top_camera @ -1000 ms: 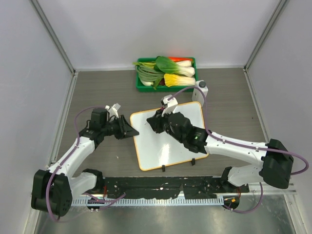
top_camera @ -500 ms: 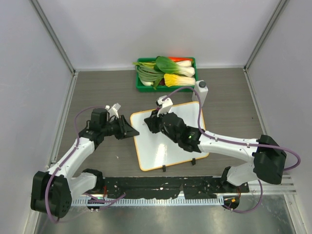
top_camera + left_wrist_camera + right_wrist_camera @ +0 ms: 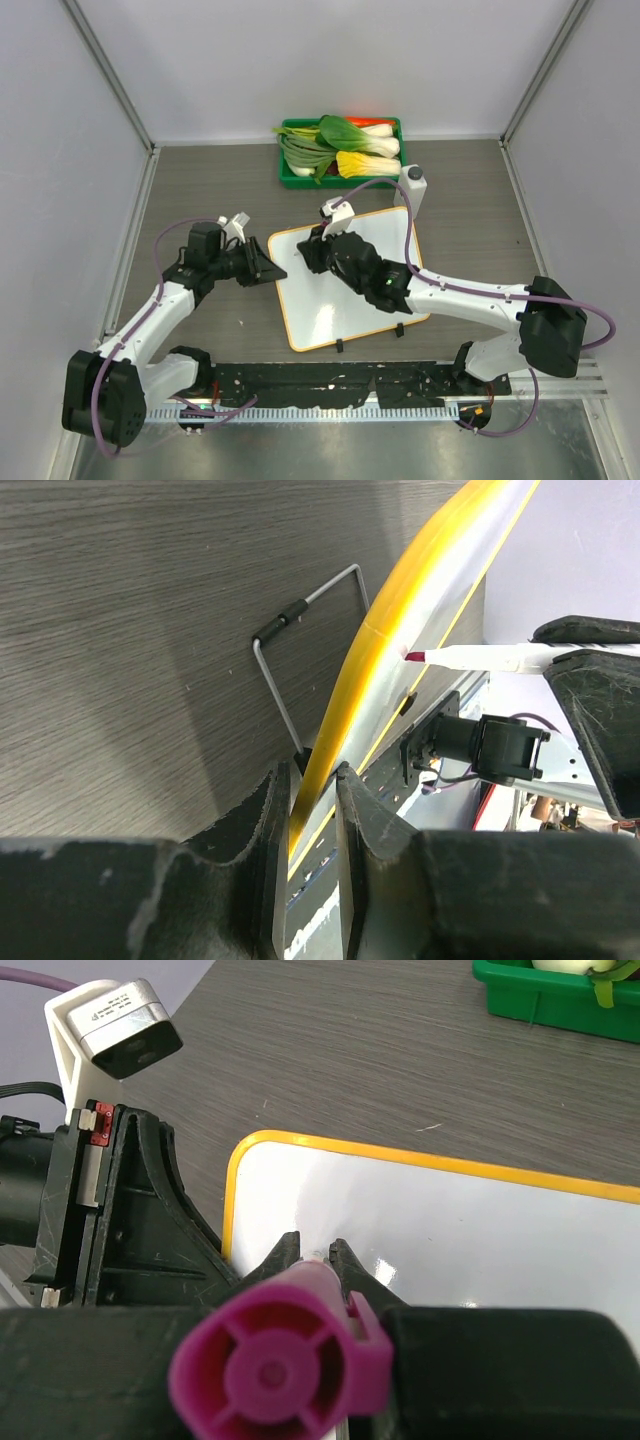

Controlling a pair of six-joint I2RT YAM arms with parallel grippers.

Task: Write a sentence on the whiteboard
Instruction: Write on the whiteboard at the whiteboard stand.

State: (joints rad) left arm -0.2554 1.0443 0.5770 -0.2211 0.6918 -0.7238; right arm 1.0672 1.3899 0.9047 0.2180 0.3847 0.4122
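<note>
The whiteboard (image 3: pixel 350 300), white with an orange rim, lies tilted on the table in the top view. My left gripper (image 3: pixel 272 270) is shut on its left edge; in the left wrist view its fingers (image 3: pixel 275 820) clamp the yellow-orange rim (image 3: pixel 380 630). My right gripper (image 3: pixel 312 250) is shut on a marker with a magenta end (image 3: pixel 275 1370) over the board's upper left corner. The marker's pink tip (image 3: pixel 413 656) meets the board surface close to the rim. The sentence is not visible; the board (image 3: pixel 480 1230) looks blank.
A green tray (image 3: pixel 288 180) of leafy vegetables stands at the back of the table. A small white-and-grey object (image 3: pixel 413 180) sits beside the board's far right corner. A wire stand (image 3: pixel 300 610) sticks out under the board. Grey walls enclose the table.
My right gripper with the marker has moved left toward the board's upper left corner, then held nearly still. The left gripper and the board have not moved.
</note>
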